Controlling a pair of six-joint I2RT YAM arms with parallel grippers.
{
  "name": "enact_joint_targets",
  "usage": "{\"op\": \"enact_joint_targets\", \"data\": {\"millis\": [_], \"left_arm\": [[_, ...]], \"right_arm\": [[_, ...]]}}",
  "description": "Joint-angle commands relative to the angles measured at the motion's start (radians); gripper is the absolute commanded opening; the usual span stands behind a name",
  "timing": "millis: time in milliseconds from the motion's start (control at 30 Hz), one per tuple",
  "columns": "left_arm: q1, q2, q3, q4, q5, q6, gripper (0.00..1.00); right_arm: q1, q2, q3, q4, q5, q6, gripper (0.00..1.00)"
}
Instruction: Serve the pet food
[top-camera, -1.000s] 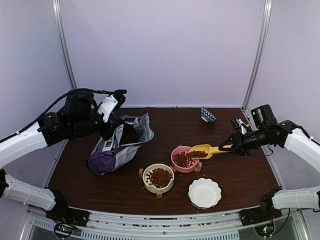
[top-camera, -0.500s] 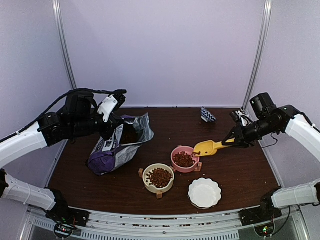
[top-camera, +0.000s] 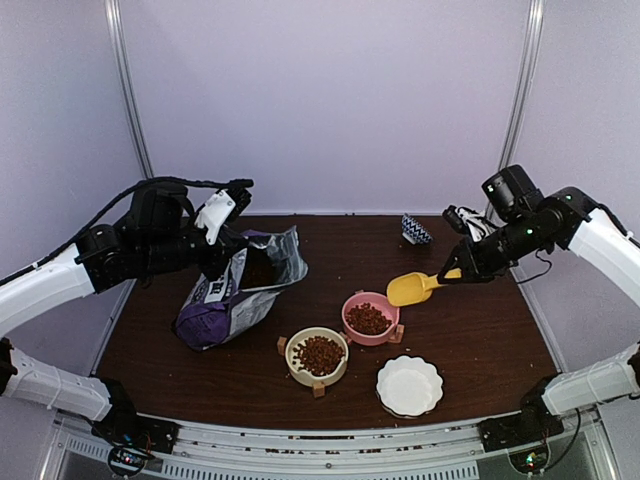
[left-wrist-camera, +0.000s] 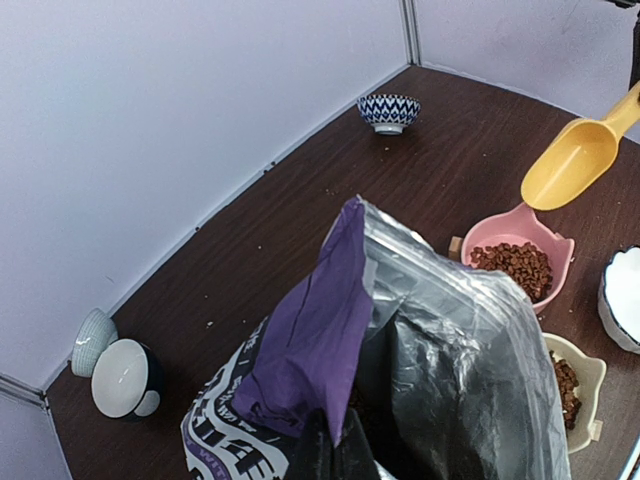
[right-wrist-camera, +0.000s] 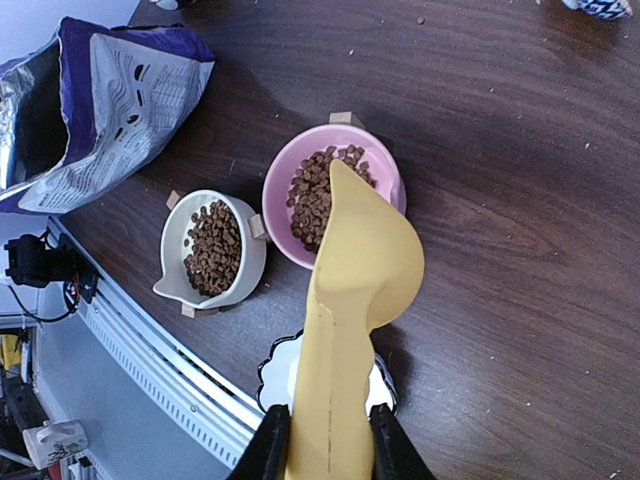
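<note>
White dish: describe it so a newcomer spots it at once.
On the dark table, look near the front edge, right of centre. The white dish sits beside the cream bowl and pink bowl; it alone is empty and scallop-rimmed.

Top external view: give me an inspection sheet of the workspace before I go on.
Surface: dark wooden table, few crumbs.
Job's things: pet food in pink bowl and cream bowl; white dish empty.
Clutter: patterned bowl at far edge; two cups against the wall.
End effectors: left end effector shut on purple bag; right end effector shut on empty yellow scoop, raised.
Cables: black cable over left arm.
Surroundings: lilac walls, metal posts.
</note>
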Motion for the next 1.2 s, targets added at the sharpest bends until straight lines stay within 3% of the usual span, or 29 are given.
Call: {"op": "enact_joint_targets", "data": {"millis": [0, 233, 333, 567, 800, 967, 1167], "left_arm": [[0.007, -0.008, 0.003, 0.046, -0.044, -0.019, 0.0], [0.053, -0.028, 0.008, 0.064, -0.038, -0.079, 0.0], [0.107, -0.054, 0.004, 0.079, -0.019, -0.115, 0.0], [0.259, -0.115, -0.026, 0.118, 0.04, -0.192, 0.0], [0.268, -0.125, -0.03, 0.115, 0.034, -0.19, 0.0], [0.269, -0.121, -0.03, 0.114, 0.037, -0.188, 0.0], [0.27, -0.118, -0.029, 0.111, 0.036, -0.186, 0.0]], "right_arm": [[0.005, -0.065, 0.029, 0.062, 0.164, 0.011, 0.05], [0.005, -0.205, -0.12, 0.334, 0.28, 0.096, 0.05], [-0.002, -0.261, -0.266, 0.511, 0.327, 0.195, 0.05], [-0.065, -0.263, -0.642, 1.0, 0.244, 0.466, 0.05], [-0.07, -0.159, -0.894, 1.414, 0.243, 0.568, 0.06], [-0.069, 0.0, -0.981, 1.672, 0.196, 0.611, 0.06], [-0.069, 0.166, -1.007, 1.807, 0.186, 0.635, 0.1]]}}
